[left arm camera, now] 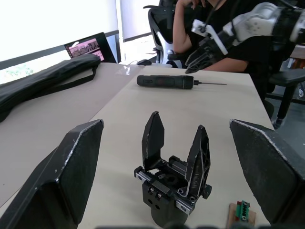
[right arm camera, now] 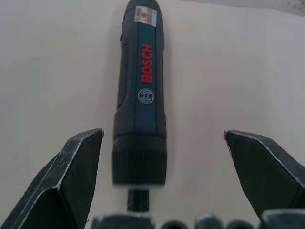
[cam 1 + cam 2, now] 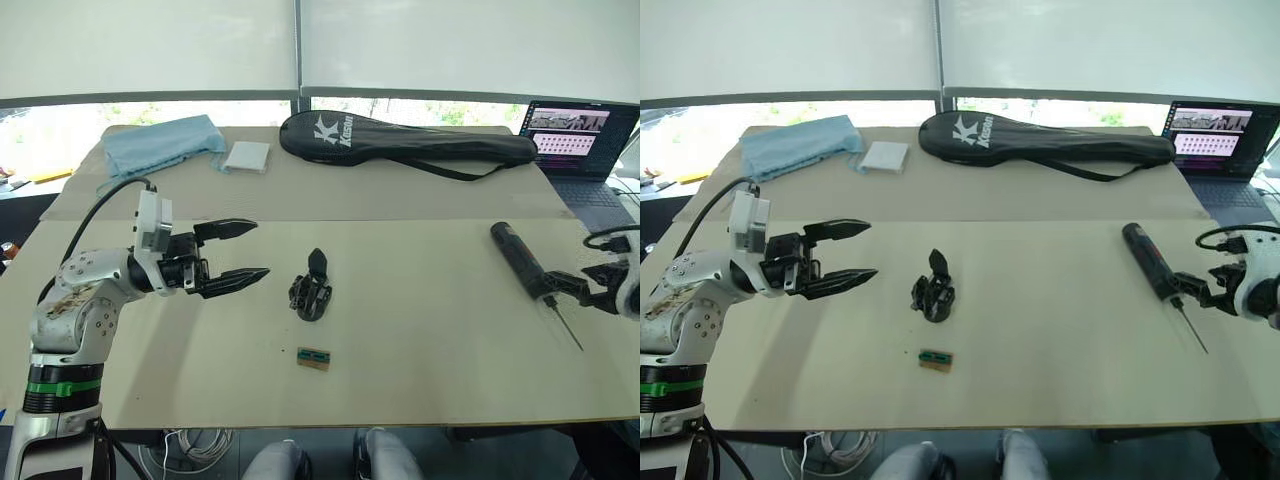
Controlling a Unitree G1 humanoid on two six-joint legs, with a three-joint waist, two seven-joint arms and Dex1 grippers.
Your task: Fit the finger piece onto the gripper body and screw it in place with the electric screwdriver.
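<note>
The gripper body (image 3: 311, 287) lies mid-table, a small black block. In the left wrist view two pointed fingers stand up from the gripper body (image 1: 174, 179); I cannot tell which one is the finger piece. My left gripper (image 3: 260, 248) hovers open to its left, pointing at it, a short gap away. The electric screwdriver (image 3: 522, 260) lies at the right, thin bit toward the front edge. My right gripper (image 3: 553, 288) is open at the bit end; in its wrist view the open fingers (image 2: 71, 167) flank the electric screwdriver (image 2: 140, 100) without touching.
A small green connector board (image 3: 314, 359) lies just in front of the gripper body. At the back are a black racket bag (image 3: 400, 140), a blue cloth (image 3: 160, 145), a white pad (image 3: 247, 156) and a laptop (image 3: 580, 140). A person (image 1: 214, 28) sits beyond the table's right end.
</note>
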